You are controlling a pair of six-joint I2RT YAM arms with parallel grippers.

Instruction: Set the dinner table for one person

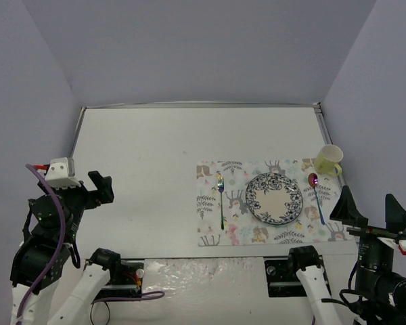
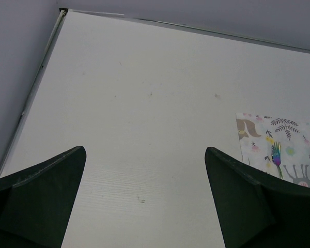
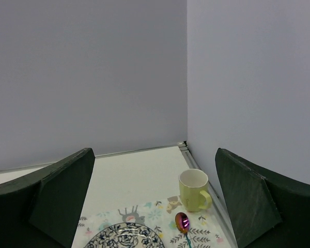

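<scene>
Two grippers stood wide open, neither holding anything, over a laid place setting.

Spread from the arms' bases to the back wall, the dinner table (image 1: pixel 149 169) carried on its right half a placemat (image 1: pixel 213 220) printed with animals and leaves. A blue-patterned plate (image 1: pixel 274 198) lay at the mat's middle, with a rainbow-tinted fork (image 1: pixel 221 203) on the mat to its left and a purple-bowled spoon (image 1: pixel 316 196) on the mat to its right. A pale yellow mug (image 1: pixel 328 160) stood upright at the mat's far right corner. The left gripper (image 2: pixel 144 155) hung above bare tabletop, well apart from the mat. The right gripper (image 3: pixel 154 151) was raised by the mat's near right corner.
</scene>
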